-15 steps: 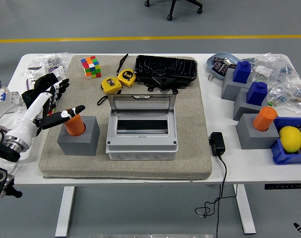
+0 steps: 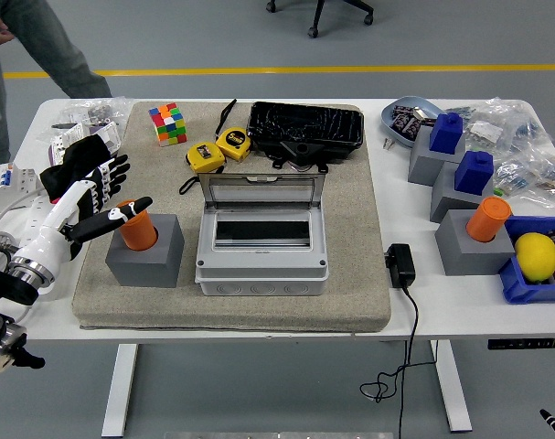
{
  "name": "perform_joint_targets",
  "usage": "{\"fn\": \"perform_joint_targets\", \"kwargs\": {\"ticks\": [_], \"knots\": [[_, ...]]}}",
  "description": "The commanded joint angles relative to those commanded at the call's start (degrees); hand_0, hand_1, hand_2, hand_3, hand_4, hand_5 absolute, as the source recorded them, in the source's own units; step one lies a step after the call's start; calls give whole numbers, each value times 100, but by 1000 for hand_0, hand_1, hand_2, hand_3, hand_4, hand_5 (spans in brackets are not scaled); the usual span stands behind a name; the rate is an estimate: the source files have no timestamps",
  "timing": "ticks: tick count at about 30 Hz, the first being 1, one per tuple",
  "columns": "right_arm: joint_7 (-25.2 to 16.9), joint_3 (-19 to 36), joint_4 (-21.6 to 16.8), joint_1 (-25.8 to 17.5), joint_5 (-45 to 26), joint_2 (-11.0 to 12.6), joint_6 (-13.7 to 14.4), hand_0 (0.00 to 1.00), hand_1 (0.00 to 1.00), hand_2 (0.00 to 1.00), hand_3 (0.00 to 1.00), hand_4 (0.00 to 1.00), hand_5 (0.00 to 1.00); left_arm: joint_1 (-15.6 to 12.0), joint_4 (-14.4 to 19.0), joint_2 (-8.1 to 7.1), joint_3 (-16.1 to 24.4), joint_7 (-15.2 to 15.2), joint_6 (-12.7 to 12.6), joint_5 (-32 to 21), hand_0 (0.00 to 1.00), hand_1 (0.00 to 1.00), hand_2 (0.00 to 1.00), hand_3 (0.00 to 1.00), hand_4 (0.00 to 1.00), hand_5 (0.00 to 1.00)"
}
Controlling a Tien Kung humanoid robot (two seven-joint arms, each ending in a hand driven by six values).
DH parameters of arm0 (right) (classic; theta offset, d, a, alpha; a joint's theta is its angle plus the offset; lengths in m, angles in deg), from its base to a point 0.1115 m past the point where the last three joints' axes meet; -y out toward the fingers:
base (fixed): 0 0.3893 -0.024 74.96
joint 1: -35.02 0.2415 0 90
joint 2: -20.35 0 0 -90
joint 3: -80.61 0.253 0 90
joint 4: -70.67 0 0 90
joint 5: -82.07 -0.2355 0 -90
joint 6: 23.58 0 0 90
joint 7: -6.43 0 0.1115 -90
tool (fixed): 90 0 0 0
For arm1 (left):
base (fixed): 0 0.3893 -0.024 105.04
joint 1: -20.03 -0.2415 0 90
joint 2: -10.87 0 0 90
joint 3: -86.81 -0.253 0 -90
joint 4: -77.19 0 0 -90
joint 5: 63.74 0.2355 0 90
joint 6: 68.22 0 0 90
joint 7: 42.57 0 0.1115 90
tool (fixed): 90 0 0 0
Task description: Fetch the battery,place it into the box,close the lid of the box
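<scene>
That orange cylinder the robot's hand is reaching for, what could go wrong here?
The left hand is open, only its thumb near the orange cylinder: closing like that may miss. The cylinder sits in a grey block, which may lift with it. The grey box has its lid upright, which could be bumped.

The left hand hovers just left of the orange battery in its grey block, fingers spread; the thumb reaches over the battery. Between block and box runs a bare strip of mat. The box's lid stands upright at the back, leaving the top clear. Tape measures and a black case crowd the space behind.
</scene>
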Motion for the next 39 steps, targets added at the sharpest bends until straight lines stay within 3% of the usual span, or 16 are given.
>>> {"fn": "perform_joint_targets", "kwargs": {"ticks": [4, 5, 17, 27, 39], "knots": [[0, 3, 1, -6, -2, -10, -2, 830, 804, 766, 775, 998, 998, 14, -29, 91, 79, 48, -47, 139, 998, 998, 998, 998, 998, 367], [0, 12, -2, -4, 4, -12, -3, 829, 803, 766, 775, 998, 998, 9, -39, 113, 99, 55, -55, 161, 998, 998, 998, 998, 998, 161], [-3, 31, -3, 0, 10, -20, -3, 830, 803, 766, 775, 998, 998, -44, -185, 279, 217, 48, 158, -257, 998, 998, 998, 998, 998, 149], [-5, 15, -3, -7, 7, -24, -6, 829, 803, 766, 775, 998, 998, -81, -286, 444, 143, -33, 113, -533, 998, 998, 998, 998, 998, 158], [-21, -5, -4, -3, -11, -25, -13, 829, 803, 765, 774, 998, 998, -90, -292, 537, -125, -243, -510, -565, 998, 998, 996, 962, 998, 164]]}}
